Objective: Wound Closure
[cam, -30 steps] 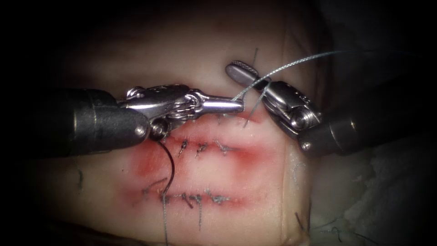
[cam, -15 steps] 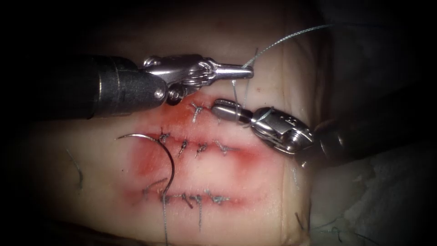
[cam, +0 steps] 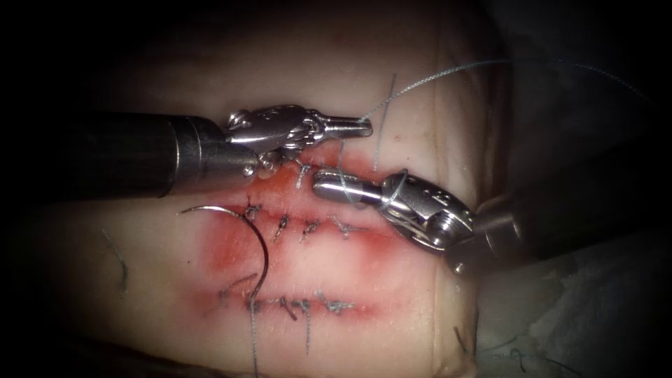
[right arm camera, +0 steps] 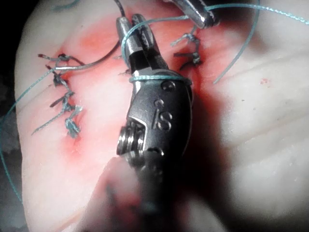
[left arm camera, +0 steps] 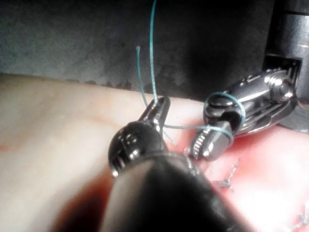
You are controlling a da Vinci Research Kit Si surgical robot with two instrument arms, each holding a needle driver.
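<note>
While the left arm's steel needle driver (cam: 364,127) grips the thin blue-green suture thread (cam: 420,75) with its jaws clamped at their very tip, the right arm's steel needle driver (cam: 323,185) lies just below it over the uppermost cut. Its jaws sit nearly together, and loops of the same thread are wound around them and around the wrist behind; whether they pinch anything cannot be told. In the left wrist view the left tool (left arm camera: 159,107) has the thread (left arm camera: 153,53) rising from its tip, and another strand runs across to the wrapped right tool (left arm camera: 205,142). In the right wrist view the coils (right arm camera: 157,76) circle the right tool (right arm camera: 135,24).

Free of both tools, the dark curved needle (cam: 257,241) lies on the pale pork tissue (cam: 392,294) at the left end of the stitched cuts, arching from the middle row (cam: 308,227) down to the lower row (cam: 301,305); its lower end meets thread there. Whether it is in the tissue cannot be told. Red fluid (cam: 378,241) stains the surface around the cuts.
</note>
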